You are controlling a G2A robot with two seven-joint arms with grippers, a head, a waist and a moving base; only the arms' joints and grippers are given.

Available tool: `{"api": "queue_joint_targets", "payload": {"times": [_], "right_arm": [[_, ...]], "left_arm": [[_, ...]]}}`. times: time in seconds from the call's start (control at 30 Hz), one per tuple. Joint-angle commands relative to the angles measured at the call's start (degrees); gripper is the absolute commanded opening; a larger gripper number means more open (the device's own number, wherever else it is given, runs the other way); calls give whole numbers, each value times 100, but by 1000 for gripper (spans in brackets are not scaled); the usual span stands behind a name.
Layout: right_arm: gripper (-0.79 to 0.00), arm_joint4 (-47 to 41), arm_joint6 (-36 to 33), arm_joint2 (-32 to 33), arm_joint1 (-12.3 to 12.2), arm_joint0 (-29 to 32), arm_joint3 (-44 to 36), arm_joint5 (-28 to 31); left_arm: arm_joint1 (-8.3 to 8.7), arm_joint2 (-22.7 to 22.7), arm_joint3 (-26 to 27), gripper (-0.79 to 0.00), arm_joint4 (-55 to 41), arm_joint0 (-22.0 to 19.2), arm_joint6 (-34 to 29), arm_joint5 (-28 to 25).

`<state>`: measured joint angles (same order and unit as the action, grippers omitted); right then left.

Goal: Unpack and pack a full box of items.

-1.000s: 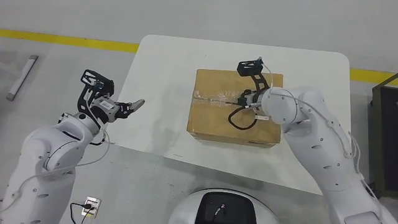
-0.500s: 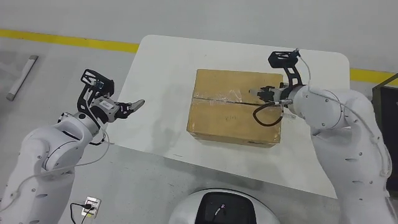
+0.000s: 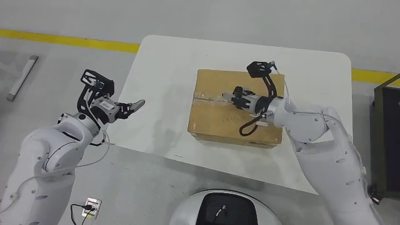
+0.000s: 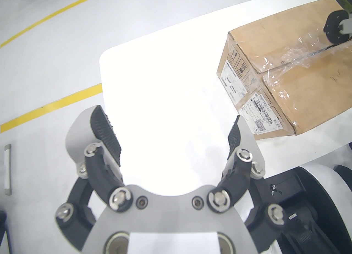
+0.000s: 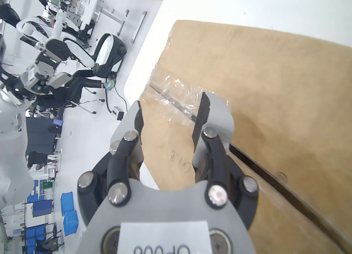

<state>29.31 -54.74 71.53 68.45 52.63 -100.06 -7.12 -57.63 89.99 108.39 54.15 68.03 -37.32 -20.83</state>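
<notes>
A white table (image 3: 169,56) with round corners is set on a grey floor. A yellow line (image 3: 62,39) is painted on the floor behind it. A grey bar (image 3: 21,78) is laid near the line. A socket (image 3: 92,205) is seen on the floor. Blue boxes (image 5: 70,219) are stacked far off.

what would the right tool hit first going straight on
Likely the crumpled clear tape on the top seam of the cardboard box, just ahead of the right tool; its height over the lid is unclear.
</notes>
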Motion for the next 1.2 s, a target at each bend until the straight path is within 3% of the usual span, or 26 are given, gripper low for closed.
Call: {"api": "queue_joint_targets", "payload": {"times": [0.0, 0.33, 0.73, 0.83, 0.93, 1.17], "right_arm": [[-785, -19, 92, -80, 14, -45, 243, -51], [-785, 55, 97, -2, -14, -23, 404, -417], [-785, -177, -1, 1062, -194, 611, -525, -440], [-785, -105, 482, 1546, -242, 989, -1005, -300], [-785, 543, 1401, 2051, -281, 1613, -1691, -304], [-785, 2263, 2379, 2751, -314, 3019, -2911, -916]], "left_arm": [[4, 14, 1, 0, 5, 12, 1, 19], [21, -1, 1, 0, -6, 29, -3, 36], [32, -130, -7, 0, -26, -13, 9, -28], [37, -132, 22, 0, -48, -27, -6, -32], [41, -139, 72, 0, -128, -27, 13, -92], [30, 93, 284, 0, -372, 43, 462, 288]]}}
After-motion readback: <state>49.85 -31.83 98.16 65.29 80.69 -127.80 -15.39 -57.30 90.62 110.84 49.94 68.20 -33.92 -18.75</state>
